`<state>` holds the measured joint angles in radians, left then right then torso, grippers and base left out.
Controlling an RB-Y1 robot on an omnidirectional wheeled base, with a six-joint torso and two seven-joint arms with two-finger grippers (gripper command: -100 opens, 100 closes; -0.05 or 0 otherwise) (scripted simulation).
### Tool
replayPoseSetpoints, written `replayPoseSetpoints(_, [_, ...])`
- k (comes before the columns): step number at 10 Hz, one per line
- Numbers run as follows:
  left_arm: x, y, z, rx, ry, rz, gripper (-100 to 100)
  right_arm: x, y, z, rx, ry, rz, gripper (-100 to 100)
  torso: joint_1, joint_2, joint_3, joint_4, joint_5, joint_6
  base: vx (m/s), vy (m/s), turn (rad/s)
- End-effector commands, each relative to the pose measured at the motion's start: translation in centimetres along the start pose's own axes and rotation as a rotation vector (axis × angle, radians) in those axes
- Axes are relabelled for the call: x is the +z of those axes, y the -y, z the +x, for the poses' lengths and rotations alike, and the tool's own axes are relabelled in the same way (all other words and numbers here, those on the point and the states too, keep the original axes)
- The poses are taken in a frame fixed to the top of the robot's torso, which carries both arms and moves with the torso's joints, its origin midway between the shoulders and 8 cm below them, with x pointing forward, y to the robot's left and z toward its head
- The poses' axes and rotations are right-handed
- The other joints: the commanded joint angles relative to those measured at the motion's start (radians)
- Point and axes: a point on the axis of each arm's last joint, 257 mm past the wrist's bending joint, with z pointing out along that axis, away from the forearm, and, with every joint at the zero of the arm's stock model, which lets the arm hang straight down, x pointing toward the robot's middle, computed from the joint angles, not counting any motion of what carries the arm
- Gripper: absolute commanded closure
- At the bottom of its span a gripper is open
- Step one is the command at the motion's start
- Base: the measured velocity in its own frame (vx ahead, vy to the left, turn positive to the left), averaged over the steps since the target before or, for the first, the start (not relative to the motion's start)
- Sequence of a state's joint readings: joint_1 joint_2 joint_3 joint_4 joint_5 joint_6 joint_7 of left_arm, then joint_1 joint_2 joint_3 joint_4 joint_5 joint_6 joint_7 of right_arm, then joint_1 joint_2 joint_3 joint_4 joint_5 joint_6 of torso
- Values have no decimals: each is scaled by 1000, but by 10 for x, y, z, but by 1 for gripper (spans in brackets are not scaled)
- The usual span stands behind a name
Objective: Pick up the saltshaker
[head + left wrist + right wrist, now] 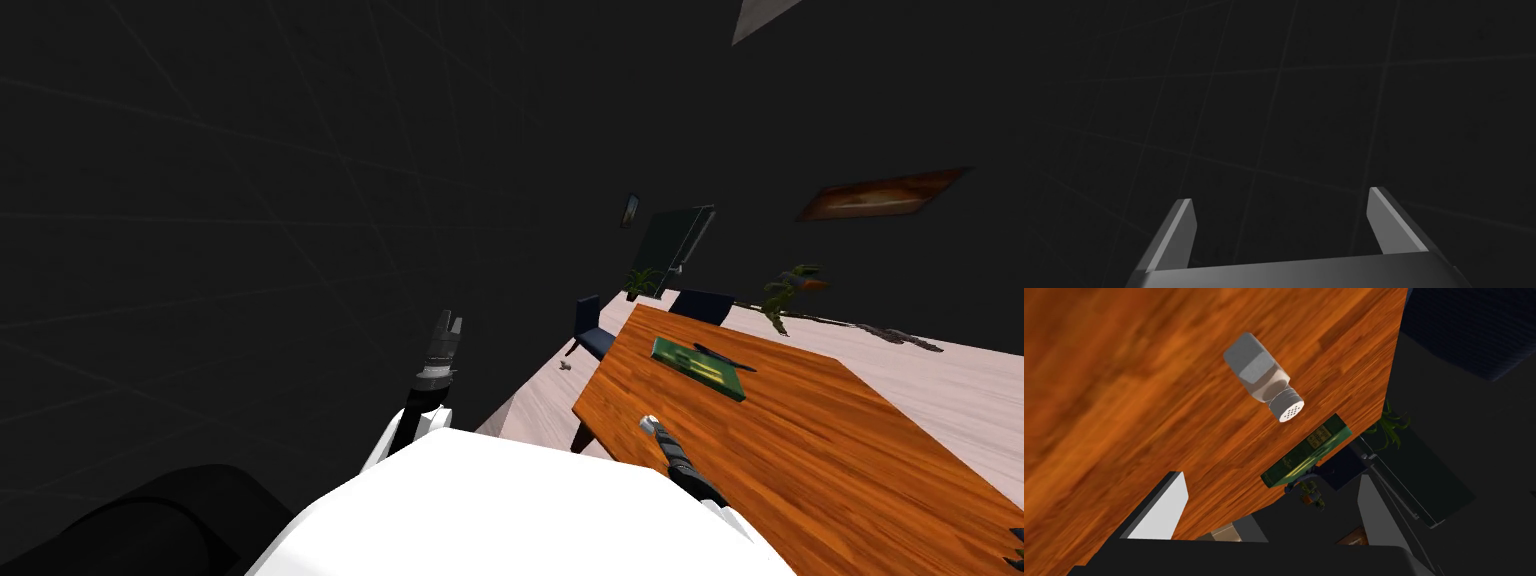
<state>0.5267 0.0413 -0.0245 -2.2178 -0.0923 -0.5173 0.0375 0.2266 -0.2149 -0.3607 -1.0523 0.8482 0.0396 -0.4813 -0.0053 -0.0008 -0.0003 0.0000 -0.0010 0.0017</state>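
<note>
The saltshaker [1264,378] is a small white-grey bottle with a perforated cap, standing on the orange wooden table [1114,398]. My right gripper [1269,508] is open, hovering over the table short of the shaker, with nothing between its fingers. Seen from the head, the right gripper [655,428] reaches over the near left corner of the table [800,430]. My left gripper [447,325] is raised to the left of the table in front of a dark wall, and it stands open and empty [1281,220].
A green book [698,367] lies farther along the table with a dark pen [725,357] beside it. Dark blue chairs [592,330] stand at the table's far end, near potted plants [640,282]. A dark rounded object [150,520] sits at my lower left.
</note>
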Motion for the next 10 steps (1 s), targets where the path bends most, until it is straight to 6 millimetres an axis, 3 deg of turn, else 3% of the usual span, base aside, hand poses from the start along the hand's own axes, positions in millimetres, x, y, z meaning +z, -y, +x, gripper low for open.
replayPoseSetpoints(1, [0,0,0,0,0,0,0,2,21,-4,-28,14,61,-100,0,0,0,0,0,0,-15,-51,302])
replayPoseSetpoints(7, [0,0,0,0,0,0,0,-1,92,-3,-135,19,243,-100,0,0,0,0,0,0,-19,-55,233])
replayPoseSetpoints(9, [0,0,0,0,0,0,0,-1,92,-3,-135,19,243,-100,2,-1,-1,0,0,1,3,-10,-22])
replayPoseSetpoints(10, [0,0,0,0,0,0,0,-2,105,-6,-157,25,283,-100,3,-2,-1,0,1,1,-7,-18,272])
